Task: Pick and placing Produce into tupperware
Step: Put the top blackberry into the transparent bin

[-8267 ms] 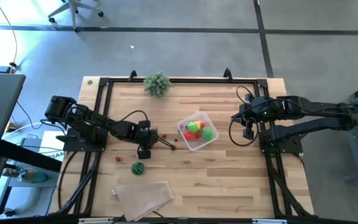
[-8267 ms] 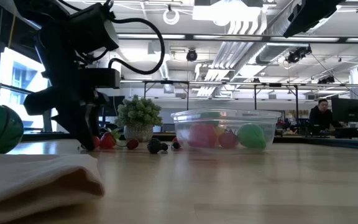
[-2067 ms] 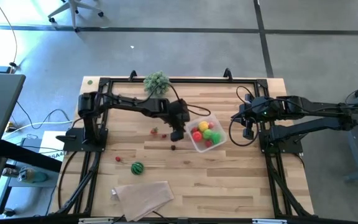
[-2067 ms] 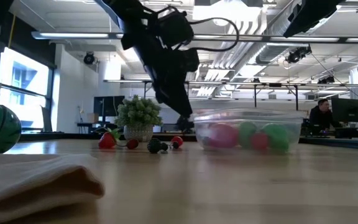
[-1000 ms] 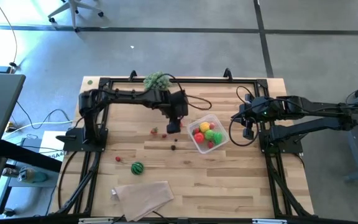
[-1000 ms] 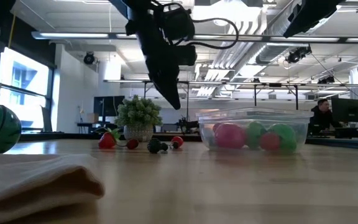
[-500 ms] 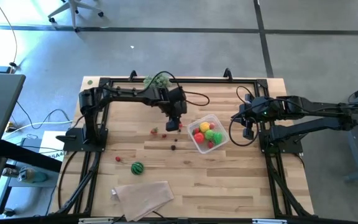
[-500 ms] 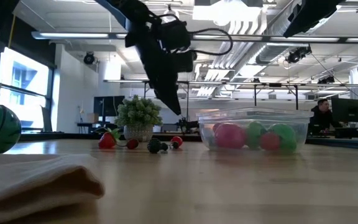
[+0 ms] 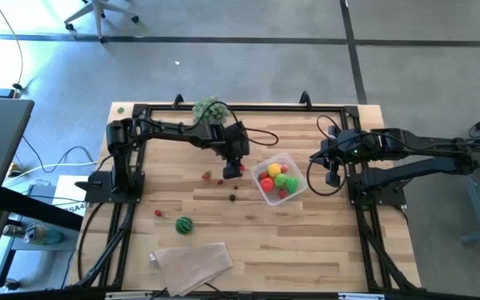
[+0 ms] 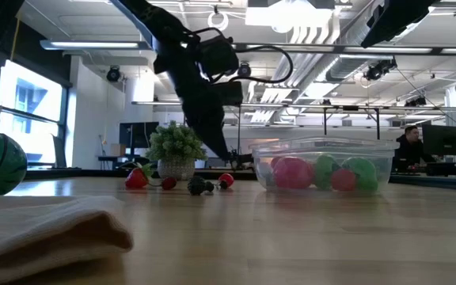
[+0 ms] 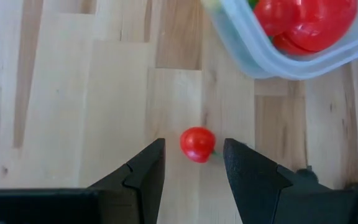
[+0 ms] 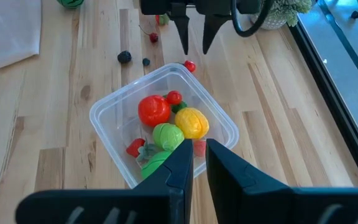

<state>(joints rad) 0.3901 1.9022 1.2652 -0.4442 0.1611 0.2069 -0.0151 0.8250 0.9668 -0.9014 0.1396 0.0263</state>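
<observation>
Pale wooden desk (image 9: 307,233) below: the left pincer (image 11: 194,163) hangs spread, a small round red toy tomato (image 11: 197,144) lying dead centre between its tips, just beside the clear plastic tupperware (image 11: 272,59). Right pincer (image 12: 193,160), pressed together, waits farther off.

Table (image 9: 323,225): pale wood planks, black frame. Tupperware (image 12: 114,102): clear, holding red, yellow and green produce (image 12: 155,111). Loose tomato (image 11: 197,144): red. Ball (image 9: 185,224): dark green, striped (watermelon pattern). Cloth (image 9: 192,262): beige. Plant (image 9: 210,107): grey-green. Both arms are black.
</observation>
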